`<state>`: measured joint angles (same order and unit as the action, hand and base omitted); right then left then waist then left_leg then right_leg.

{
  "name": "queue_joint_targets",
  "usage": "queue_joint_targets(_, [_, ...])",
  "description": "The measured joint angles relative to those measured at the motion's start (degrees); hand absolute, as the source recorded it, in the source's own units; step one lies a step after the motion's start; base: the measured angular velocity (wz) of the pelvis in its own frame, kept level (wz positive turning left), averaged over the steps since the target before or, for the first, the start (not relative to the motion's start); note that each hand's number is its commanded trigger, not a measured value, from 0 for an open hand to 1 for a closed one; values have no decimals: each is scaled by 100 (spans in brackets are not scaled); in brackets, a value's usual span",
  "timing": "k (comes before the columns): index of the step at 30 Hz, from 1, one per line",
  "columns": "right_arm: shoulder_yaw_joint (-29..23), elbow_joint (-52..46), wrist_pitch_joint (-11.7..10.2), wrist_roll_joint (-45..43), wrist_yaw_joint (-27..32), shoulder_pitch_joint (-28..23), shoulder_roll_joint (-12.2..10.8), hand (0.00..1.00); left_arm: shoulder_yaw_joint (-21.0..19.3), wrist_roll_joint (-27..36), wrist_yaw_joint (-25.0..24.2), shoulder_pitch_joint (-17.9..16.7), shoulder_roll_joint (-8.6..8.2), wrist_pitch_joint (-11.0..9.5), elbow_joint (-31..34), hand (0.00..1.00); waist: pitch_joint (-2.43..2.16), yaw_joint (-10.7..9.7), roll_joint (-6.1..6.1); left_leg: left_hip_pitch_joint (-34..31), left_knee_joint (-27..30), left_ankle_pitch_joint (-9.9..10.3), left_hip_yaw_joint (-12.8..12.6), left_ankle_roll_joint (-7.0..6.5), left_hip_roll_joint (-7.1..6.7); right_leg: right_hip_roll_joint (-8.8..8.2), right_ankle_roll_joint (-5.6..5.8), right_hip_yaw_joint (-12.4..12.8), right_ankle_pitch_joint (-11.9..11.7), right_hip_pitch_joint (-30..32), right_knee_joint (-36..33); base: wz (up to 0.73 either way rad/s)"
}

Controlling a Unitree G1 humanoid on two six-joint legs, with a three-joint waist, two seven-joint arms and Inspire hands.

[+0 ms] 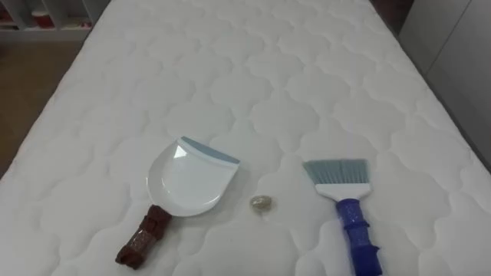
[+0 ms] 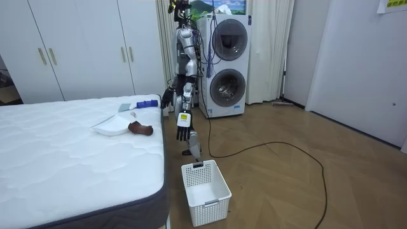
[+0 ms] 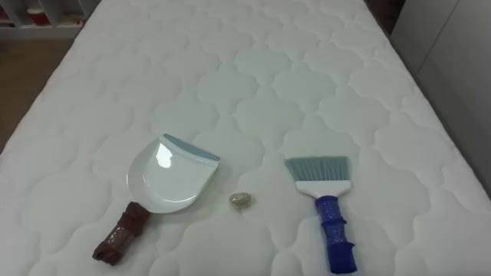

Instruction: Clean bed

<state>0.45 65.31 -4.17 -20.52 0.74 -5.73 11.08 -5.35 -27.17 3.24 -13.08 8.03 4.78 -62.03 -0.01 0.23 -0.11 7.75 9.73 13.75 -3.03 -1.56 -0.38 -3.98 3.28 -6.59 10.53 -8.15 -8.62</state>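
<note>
Opening step, nothing picked up yet. Robot stands at bed [image 1: 268, 69] edge, white basket [image 2: 219, 186] on floor by its feet. Left hand [image 2: 183, 133] hangs at side, fingers slack, empty. Right hand [image 2: 166, 97] is near mattress edge — open, empty.

Crumb [image 1: 261, 203] lies on quilt. Dustpan [image 1: 188, 180] sits at its 9 o'clock, brown handle toward 7. Brush [image 1: 345, 199] sits at its 3 o'clock, blue handle toward 6.

Likely next move: take both handles — brush right, dustpan left — then sweep crumb toward 9 o'clock into pan.

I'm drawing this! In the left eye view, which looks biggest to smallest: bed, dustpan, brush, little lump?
1. Bed
2. Dustpan
3. Brush
4. Little lump
</note>
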Motion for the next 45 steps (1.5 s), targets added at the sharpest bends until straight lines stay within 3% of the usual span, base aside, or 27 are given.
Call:
queue_joint_targets(18, [29,-8,-11,143,118,-2,-28,0,-17,68,25,-89,-11,-21,-11,0,1,69,-23,6,0,0,7,0,0,0,0,1,0,0,1,0])
queue_joint_targets(26, [-5,86,2,523,169,-40,-31,0,-429,194,306,-152,-55,-163,-43,0,-5,189,-31,-68,90,1,186,2,-9,-20,0,-314,0,-53,2,12])
queue_joint_targets(33, [-1,144,-31,574,346,-72,-23,0,-986,782,1063,-148,-59,-387,-89,0,0,335,8,-41,48,3,228,4,-11,-20,-3,-345,-2,-88,0,1])
queue_joint_targets(36, [6,142,-30,583,375,-82,-25,0,-1051,985,1448,-161,-51,-480,-26,0,2,338,-4,-56,67,2,316,5,-23,-26,-6,-400,-4,-108,0,9])
queue_joint_targets(38, [30,139,-37,592,408,-110,-25,0,-1048,1151,1693,-174,-54,-548,217,0,2,349,-24,-77,90,-8,331,15,-27,-33,-6,-446,-4,-104,-2,13])
queue_joint_targets(45, [59,162,-128,715,406,-113,-18,0,-1010,1542,2802,-143,-51,-1085,1205,0,5,333,-33,-120,111,-15,456,25,-36,-32,-7,-505,-4,-103,2,4])
